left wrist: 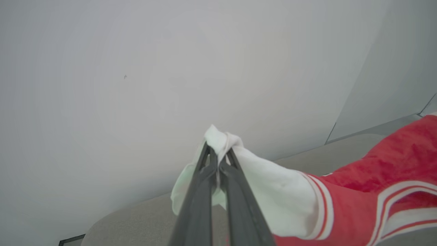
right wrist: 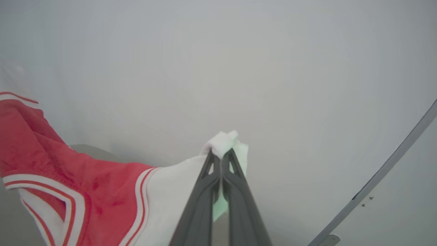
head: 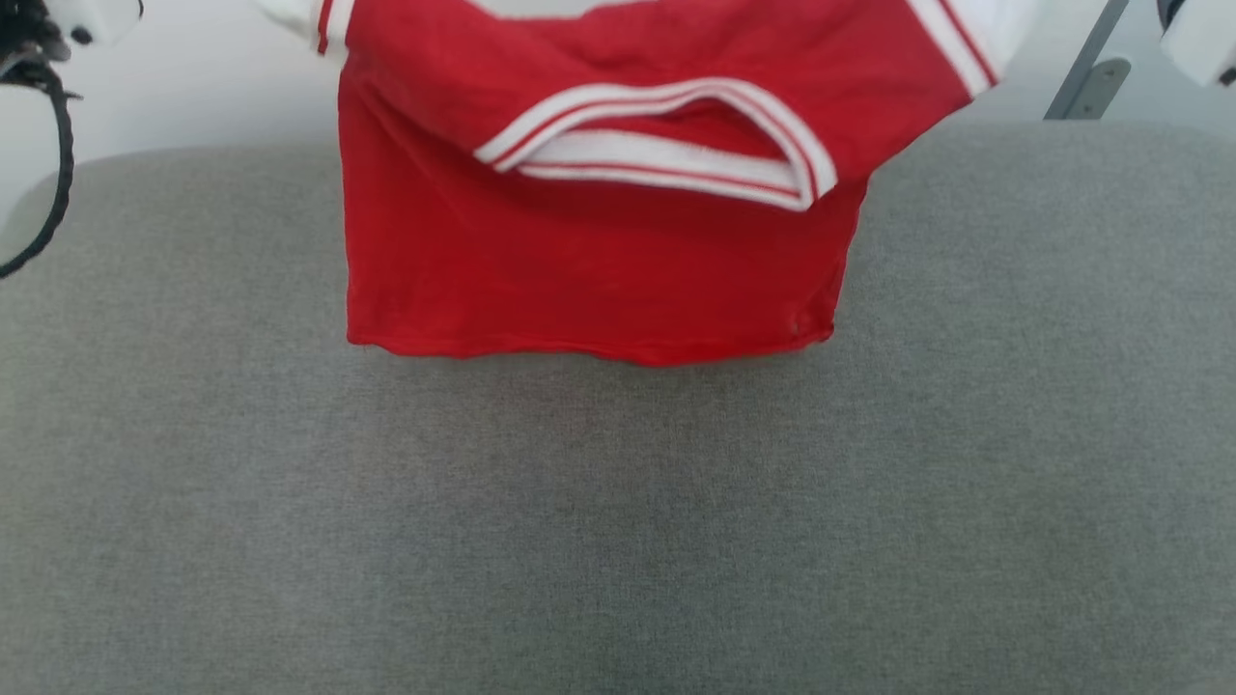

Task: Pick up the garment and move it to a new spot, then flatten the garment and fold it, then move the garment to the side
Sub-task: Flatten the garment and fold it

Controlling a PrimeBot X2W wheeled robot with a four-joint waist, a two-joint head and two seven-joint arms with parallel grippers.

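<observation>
Two-armed hold: the shirt (head: 599,261) hangs spread between both grippers over the far half of the grey table (head: 618,541). Its collar (head: 666,145), trimmed in red and white stripes, gapes toward the head camera, and its red hem runs straight across the cloth top. Whether that hem rests on the table or hangs just clear of it cannot be told.

The left gripper (left wrist: 217,155) has its dark fingers pressed together on the bunched tip of one white sleeve (left wrist: 273,194), which pulls taut from the tips back to the striped band and the red body. The right gripper (right wrist: 222,153) is clamped the same way on the other sleeve (right wrist: 170,191), a tuft of white cloth poking out past its tips. Behind both is a plain pale wall (left wrist: 170,68).

A grey metal bar (right wrist: 389,171) slants up at the right of the right wrist view, and a black cable (head: 60,164) loops down the left edge of the head view.
</observation>
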